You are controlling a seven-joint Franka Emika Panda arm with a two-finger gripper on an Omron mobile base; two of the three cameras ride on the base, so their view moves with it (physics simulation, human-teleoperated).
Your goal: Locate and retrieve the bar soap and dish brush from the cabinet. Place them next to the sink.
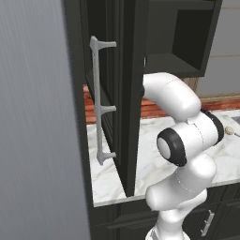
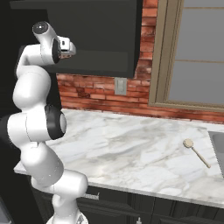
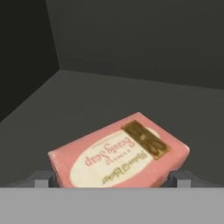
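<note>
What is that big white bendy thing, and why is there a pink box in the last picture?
The white bendy thing is a robot arm in a pretend, computer-drawn kitchen. Two pictures come from cameras behind it, one on each side. The arm reaches up into the big matte-black wall cabinet.

The last picture comes from a camera on the robot's hand, inside the cabinet. The pink rectangular bar of soap lies on the cabinet floor between the gripper, the robot's two-finger pincher. Its two grey fingertips sit beside the soap; I can't tell whether they squeeze it.

On the white marble counter lies a small wooden dish brush.
</note>
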